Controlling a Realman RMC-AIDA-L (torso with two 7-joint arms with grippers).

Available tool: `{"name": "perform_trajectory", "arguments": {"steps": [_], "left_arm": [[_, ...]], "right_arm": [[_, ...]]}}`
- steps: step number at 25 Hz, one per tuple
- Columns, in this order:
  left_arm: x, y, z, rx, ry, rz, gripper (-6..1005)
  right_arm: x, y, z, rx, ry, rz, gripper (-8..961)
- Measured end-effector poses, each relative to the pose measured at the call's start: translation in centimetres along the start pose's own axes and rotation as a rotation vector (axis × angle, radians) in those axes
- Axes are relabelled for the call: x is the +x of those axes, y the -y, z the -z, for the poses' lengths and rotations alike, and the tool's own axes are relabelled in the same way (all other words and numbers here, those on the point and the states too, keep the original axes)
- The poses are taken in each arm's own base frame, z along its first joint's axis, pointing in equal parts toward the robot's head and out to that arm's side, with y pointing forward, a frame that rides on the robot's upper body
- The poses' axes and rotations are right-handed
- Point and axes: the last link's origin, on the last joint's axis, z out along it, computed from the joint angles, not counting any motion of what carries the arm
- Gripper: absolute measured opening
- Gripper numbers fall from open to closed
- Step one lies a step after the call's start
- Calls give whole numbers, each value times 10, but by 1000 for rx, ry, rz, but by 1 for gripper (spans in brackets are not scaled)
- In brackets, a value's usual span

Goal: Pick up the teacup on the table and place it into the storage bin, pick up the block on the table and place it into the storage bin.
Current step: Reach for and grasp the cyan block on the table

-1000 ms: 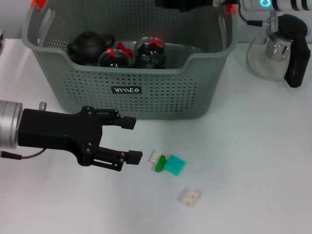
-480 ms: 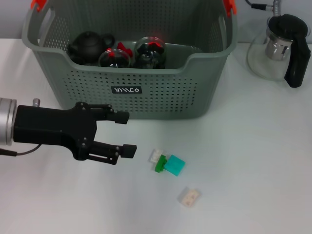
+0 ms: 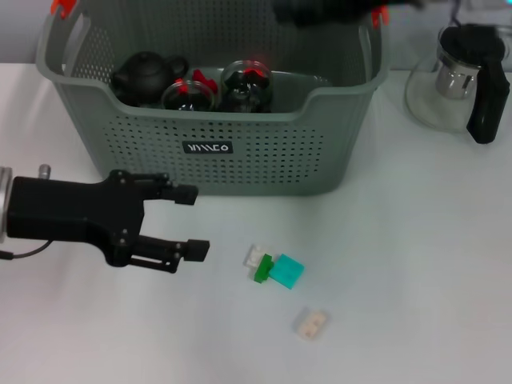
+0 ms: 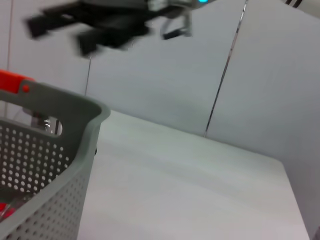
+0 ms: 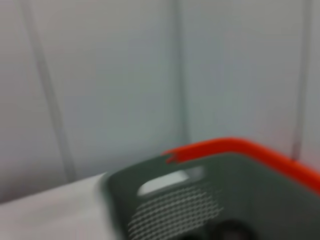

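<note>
Storage bin (image 3: 240, 152) holds black teapot (image 3: 144, 76); glass kettle (image 3: 460, 76) beside; left gripper (image 3: 188, 222) spread open, empty; right gripper's state unclear.

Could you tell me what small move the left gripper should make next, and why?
Probably slide toward the blocks: the left gripper hangs open above the table, off to their left, holding nothing, and the blocks lie in front of the storage bin, not in it.

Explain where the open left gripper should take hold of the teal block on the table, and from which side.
Grip the teal block across its two free flat sides, coming from above. It lies flat on the table with a green piece touching one side, so avoid that side. The left gripper is open, well above it.
</note>
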Motion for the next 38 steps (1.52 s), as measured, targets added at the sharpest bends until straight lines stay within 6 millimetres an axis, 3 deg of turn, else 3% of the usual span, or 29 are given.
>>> {"name": "perform_trajectory", "arguments": {"steps": [6,11,19,27,38], "left_arm": [[-7,-1,4,6,23,-24,865],[-10,0,4,14,37,-26,865],[-18,-2,6,9,85,-66,861],[-34,-8,7,2,123,-128,861],[-48,-10,7,-7,199,-202,862]], "right_arm": [[27,-31,30,-158,-147,26,946],[45,-47,28,-213,-292,-56,945],[48,-63,-8,-185,-482,-185,946],[47,-79,-51,-138,-686,-206,946],[59,-89,-92,-76,-812,-200,945]]}}
